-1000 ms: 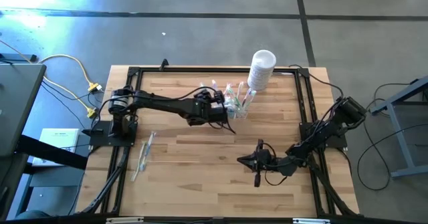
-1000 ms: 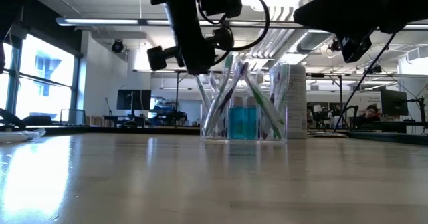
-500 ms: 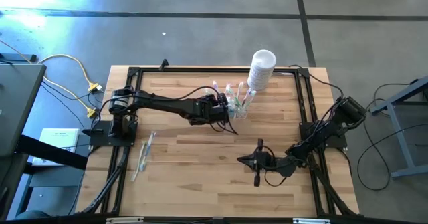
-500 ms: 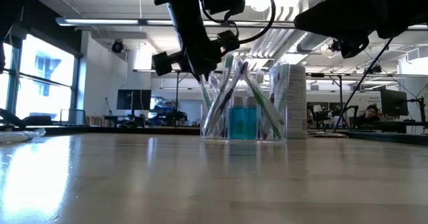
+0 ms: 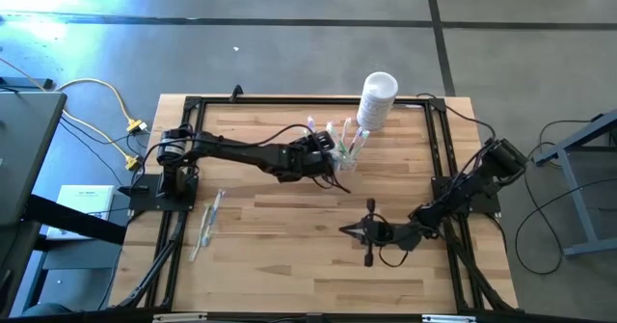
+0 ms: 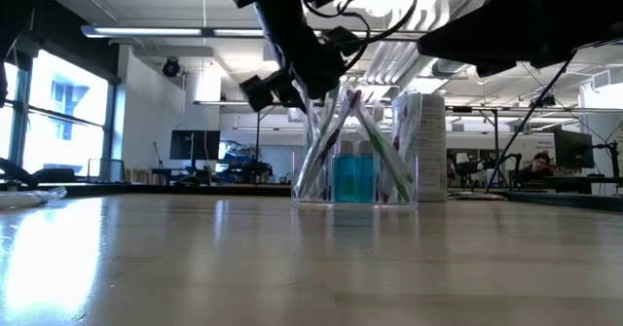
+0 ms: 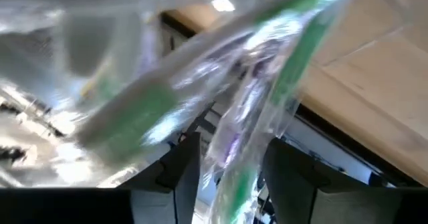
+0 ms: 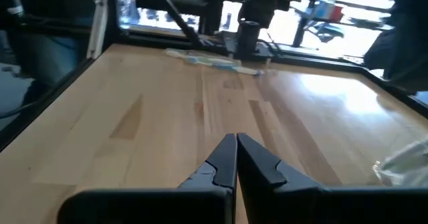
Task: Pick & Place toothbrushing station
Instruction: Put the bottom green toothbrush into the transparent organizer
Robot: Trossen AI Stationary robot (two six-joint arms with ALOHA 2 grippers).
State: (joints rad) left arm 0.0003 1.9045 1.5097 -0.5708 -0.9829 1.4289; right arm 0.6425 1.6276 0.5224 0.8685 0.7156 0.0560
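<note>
The clear toothbrushing station (image 5: pixel 345 152) stands on its base on the far middle of the table. It holds several wrapped toothbrushes that lean outward and something blue (image 6: pixel 352 178). My left gripper (image 5: pixel 333 155) is at the station's left side, up among the brush tops, and it is open. One green wrapped toothbrush (image 7: pixel 287 83) runs between its fingers. My right gripper (image 5: pixel 343 230) hovers shut above the near right of the table and points left, with nothing in it. My left gripper has the wrapped toothbrush (image 7: pixel 234 157) between its open fingers (image 7: pixel 180 177). It comes from the table's left, slanting down. Whether either finger touches the wrapper I cannot tell.
A white cylindrical container (image 5: pixel 378 99) stands just beyond and to the right of the station. Wrapped toothbrushes (image 5: pixel 207 224) lie on the table near the left arm's base. A black frame (image 5: pixel 439 149) runs around the table's edges.
My left gripper has moved a little toward the station and tipped its wrist, so its fingers now sit among the brush tops. My right gripper has rolled slightly in place. The station has stayed where it was.
</note>
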